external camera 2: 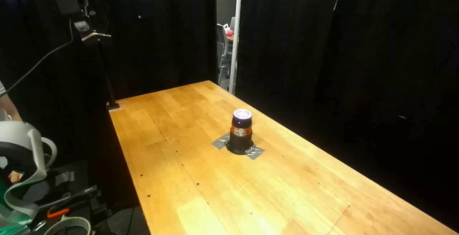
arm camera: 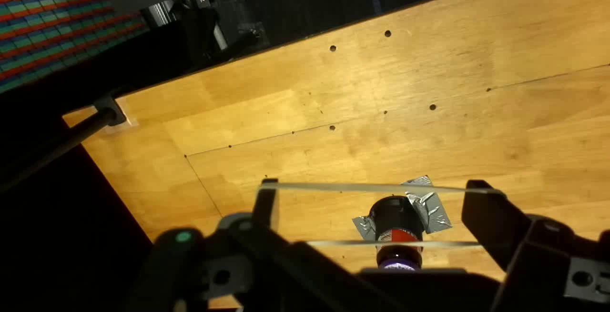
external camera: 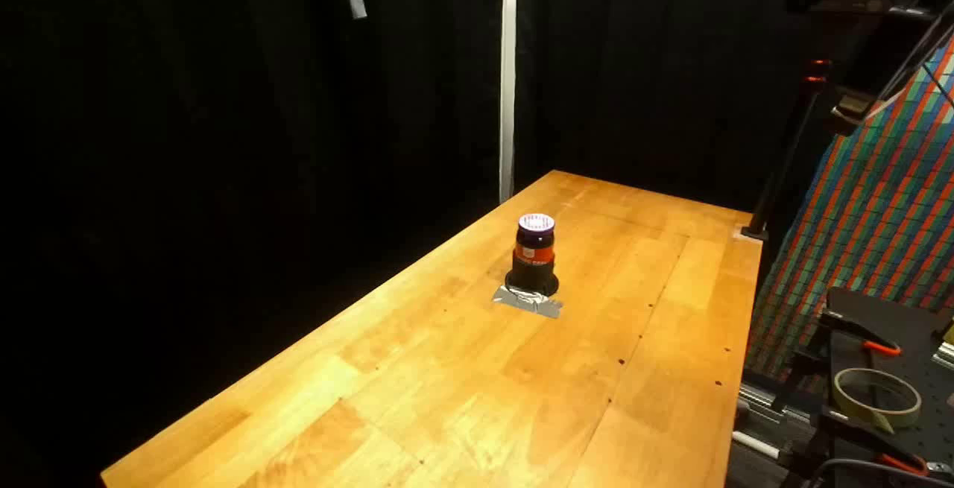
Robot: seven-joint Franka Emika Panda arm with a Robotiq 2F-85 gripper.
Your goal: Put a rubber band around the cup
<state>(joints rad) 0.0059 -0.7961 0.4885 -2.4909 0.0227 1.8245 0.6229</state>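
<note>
Wrist view: the hand (arm camera: 374, 195) faces down toward the tabletop (arm camera: 295, 107), and from up there the cup (arm camera: 399, 233) shows between its fingers (arm camera: 481, 212). In both exterior views I see the cup upright, nearer the long edge by the black curtain (external camera: 313, 138) than the opposite long edge, with silver tape (external camera 2: 255, 152) running from its base onto the tabletop. A stand (external camera 2: 106, 73) rises at a corner of the far short edge; near the next corner is a pale pole (external camera: 508, 78). Past the opposite long edge, in an exterior view, a checked cloth (external camera: 872, 197) hangs and a tape roll (external camera: 898, 419) lies on a black board (external camera: 913, 317). The hand's fingers are spread well apart, a pale band (arm camera: 333, 186) stretched between them in two strands. In the wrist view one strand crosses the silver tape, another the cup's red part; whether the band touches the cup, I can't tell.
</note>
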